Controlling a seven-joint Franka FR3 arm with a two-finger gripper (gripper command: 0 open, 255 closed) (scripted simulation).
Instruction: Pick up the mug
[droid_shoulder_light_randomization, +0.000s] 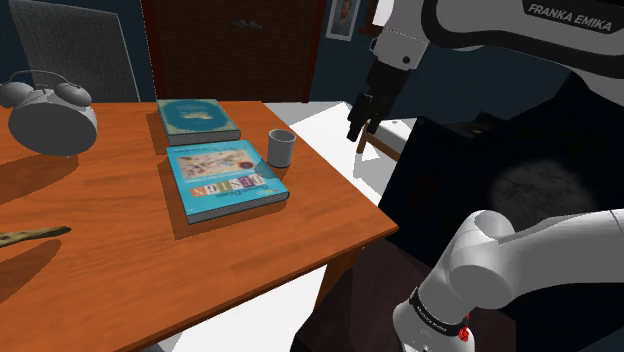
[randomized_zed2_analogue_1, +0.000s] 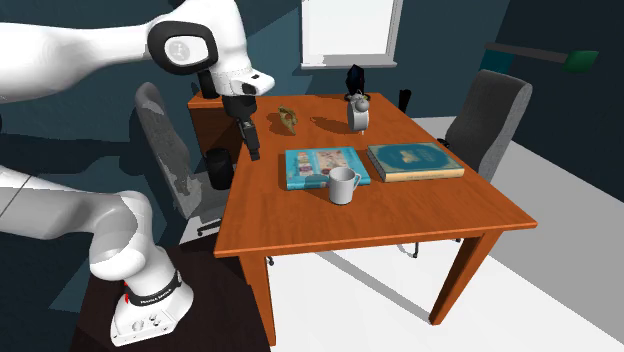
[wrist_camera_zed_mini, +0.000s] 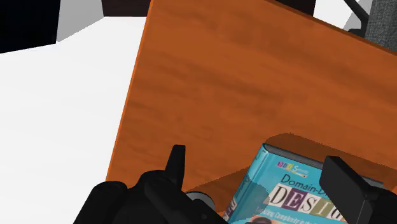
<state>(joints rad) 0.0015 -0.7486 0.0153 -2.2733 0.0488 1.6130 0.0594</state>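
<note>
The hand (droid_shoulder_light_randomization: 360, 124) (randomized_zed2_analogue_1: 252, 141) hangs in the air on the white arm, its two black fingers (wrist_camera_zed_mini: 177, 158) standing apart with nothing grasped between them, so it is released. In the shoulder view it sits to the right of the worktop's (droid_shoulder_light_randomization: 120, 270) edge, apart from the mug (droid_shoulder_light_randomization: 281, 148). In the second exterior view it hovers near the worktop's (randomized_zed2_analogue_1: 400, 215) left edge.

The mug (randomized_zed2_analogue_1: 343, 185) is a plain grey-white cup, upright on the orange-brown wooden worktop, just beside a corner of a bright blue book (droid_shoulder_light_randomization: 225, 180) (randomized_zed2_analogue_1: 325, 166) with block lettering on its cover; its handle points towards the second exterior view's right. In the wrist view that book (wrist_camera_zed_mini: 286, 191) lies below the spread fingers, with the worktop (wrist_camera_zed_mini: 242, 76) stretching beyond it and white floor (wrist_camera_zed_mini: 57, 121) alongside.

A second, darker teal book (droid_shoulder_light_randomization: 197, 120) (randomized_zed2_analogue_1: 415, 160) lies flat next to the first. A grey twin-bell alarm clock (droid_shoulder_light_randomization: 50, 115) (randomized_zed2_analogue_1: 359, 112) stands further along the worktop, and a small brownish object (droid_shoulder_light_randomization: 30, 236) (randomized_zed2_analogue_1: 289, 119) rests near it. A grey chair (randomized_zed2_analogue_1: 490, 110) stands at the second exterior view's right side of the worktop.
</note>
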